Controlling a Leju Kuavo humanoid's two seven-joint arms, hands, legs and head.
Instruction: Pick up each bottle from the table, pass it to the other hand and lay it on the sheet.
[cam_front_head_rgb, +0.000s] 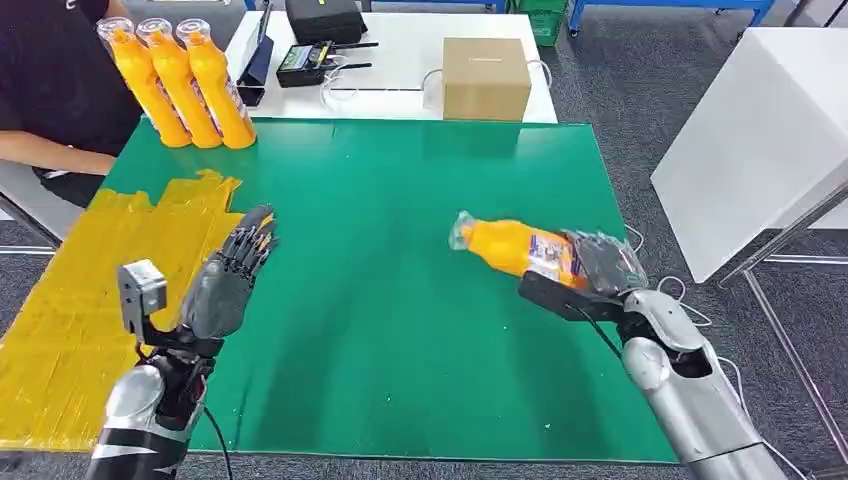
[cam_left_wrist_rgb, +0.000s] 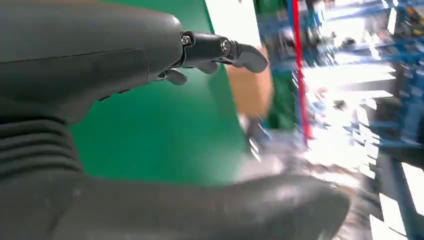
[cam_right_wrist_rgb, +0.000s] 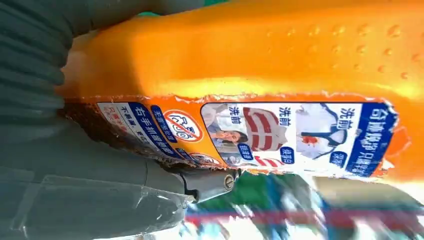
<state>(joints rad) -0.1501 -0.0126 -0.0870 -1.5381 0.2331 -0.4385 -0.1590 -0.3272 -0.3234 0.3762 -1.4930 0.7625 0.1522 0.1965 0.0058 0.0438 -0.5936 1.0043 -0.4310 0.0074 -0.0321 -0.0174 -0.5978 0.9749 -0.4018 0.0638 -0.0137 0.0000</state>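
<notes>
Right robot hand (cam_front_head_rgb: 600, 268) grips orange bottle (cam_front_head_rgb: 510, 246); its label (cam_right_wrist_rgb: 250, 132) reads close-up; left robot hand (cam_front_head_rgb: 232, 275) spread, empty

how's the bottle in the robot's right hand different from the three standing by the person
The orange plastic bottle lies tilted in the right hand above the green mat; the three orange bottles stand upright, untouched, at the mat's far left corner. It is alone; they are bunched together. All share orange bodies and clear caps.
</notes>
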